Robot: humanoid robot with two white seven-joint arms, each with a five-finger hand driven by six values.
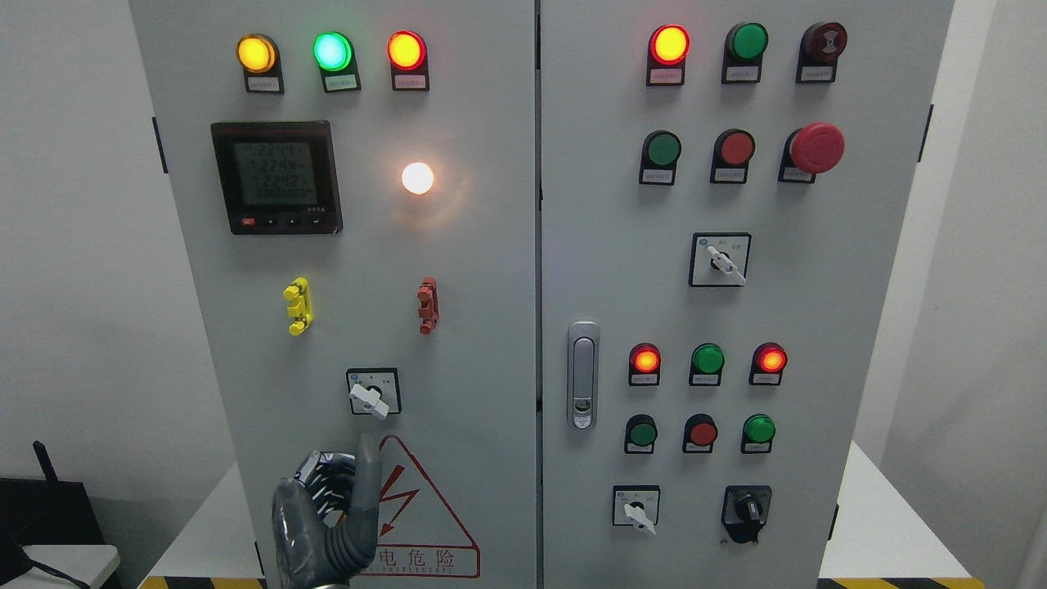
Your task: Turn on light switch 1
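A rotary selector switch [373, 393] with a white handle sits low on the left cabinet door [483, 327]; its handle points down to the right. Above it a round white lamp [417, 177] glows. My left hand [335, 511] rises from the bottom edge, just below the switch and apart from it. Its four fingers are curled and the thumb [367, 474] sticks straight up, its tip a little under the switch plate. The hand holds nothing. It covers part of a red warning triangle [425, 515]. My right arm does not show.
The left door also carries three lit lamps [330, 51], a digital meter [276, 177], and a yellow [298, 306] and a red clip [428, 305]. The right door has pushbuttons, a red emergency stop [815, 148], further selector switches [719, 259] and a door latch [582, 375].
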